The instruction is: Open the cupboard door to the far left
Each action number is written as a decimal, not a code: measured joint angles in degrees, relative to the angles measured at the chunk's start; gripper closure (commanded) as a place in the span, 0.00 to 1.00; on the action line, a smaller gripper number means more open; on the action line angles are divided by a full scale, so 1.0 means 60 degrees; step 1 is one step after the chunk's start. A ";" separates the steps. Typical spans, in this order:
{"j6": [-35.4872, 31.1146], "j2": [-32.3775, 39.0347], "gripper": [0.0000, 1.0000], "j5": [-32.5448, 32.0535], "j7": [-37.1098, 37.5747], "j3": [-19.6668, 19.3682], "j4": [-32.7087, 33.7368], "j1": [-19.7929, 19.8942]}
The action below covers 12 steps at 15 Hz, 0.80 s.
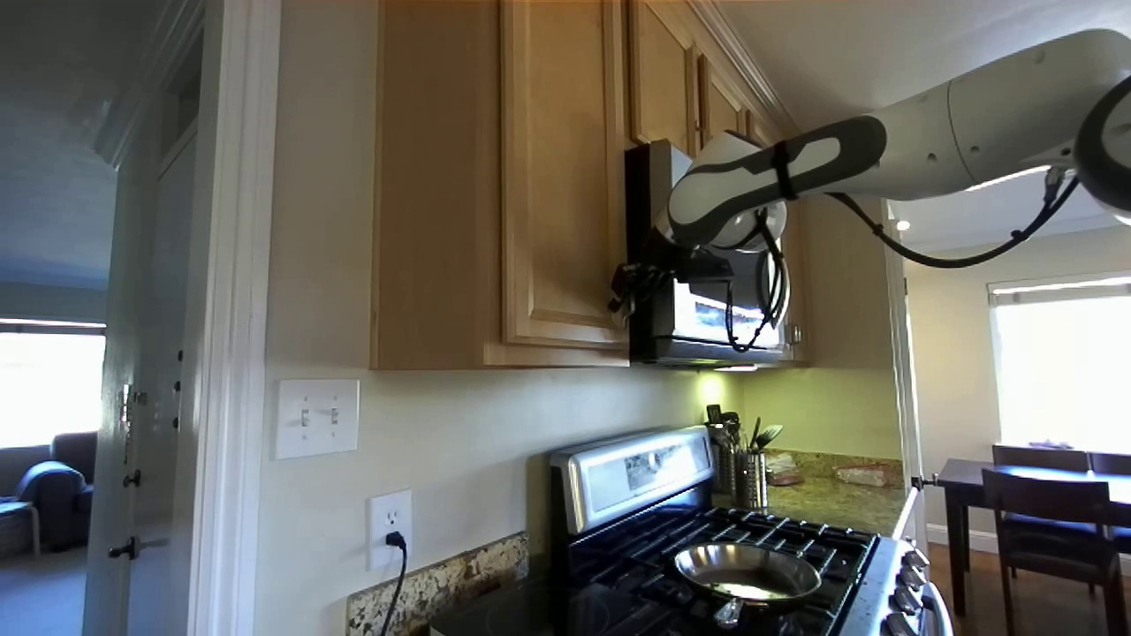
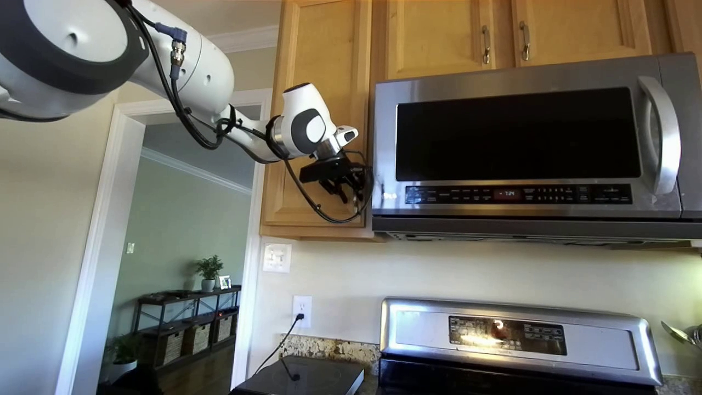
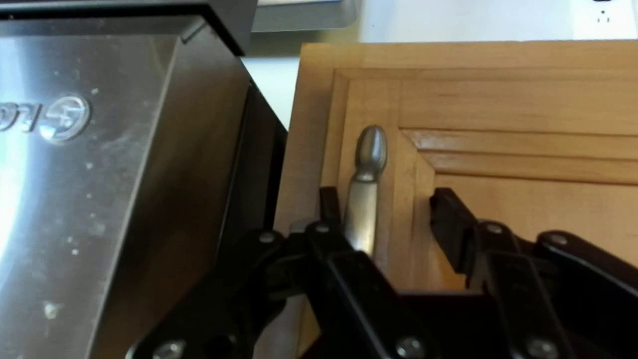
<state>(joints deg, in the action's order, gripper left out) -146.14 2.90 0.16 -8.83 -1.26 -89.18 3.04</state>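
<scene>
The cupboard door is a tall light-oak framed door, shut, in both exterior views and in the wrist view. The wrist picture stands upside down. The door's slim metal handle is upright near the edge beside the microwave. My gripper is open at the door's lower part. The handle lies between the fingers, nearer the left finger in the wrist view; I cannot tell whether they touch. The gripper hides part of the handle. My gripper also shows in both exterior views.
The steel microwave stands close beside the door's handle edge, and its side is near my gripper in the wrist view. Shorter wooden doors are above it. Below are the stove and a pan. A cable loops below my wrist.
</scene>
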 measured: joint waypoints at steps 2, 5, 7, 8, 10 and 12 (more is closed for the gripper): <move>-0.0035 -0.0106 0.86 0.0153 -0.0234 -0.0021 -0.0128 0.0020; -0.0146 -0.0570 0.93 0.0345 -0.0565 -0.0136 -0.0710 0.0072; -0.0190 -0.1094 0.91 0.0648 -0.0796 -0.0188 -0.1313 0.0084; -0.0204 -0.1390 0.90 0.0760 -0.0935 -0.0214 -0.1641 0.0083; -0.0231 -0.2015 0.90 0.0929 -0.1274 -0.0256 -0.2330 0.0070; -0.0203 -0.2782 0.90 0.1091 -0.1712 -0.0357 -0.3109 -0.0018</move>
<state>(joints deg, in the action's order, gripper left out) -147.36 -13.79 6.71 -19.11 -3.40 -107.83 2.93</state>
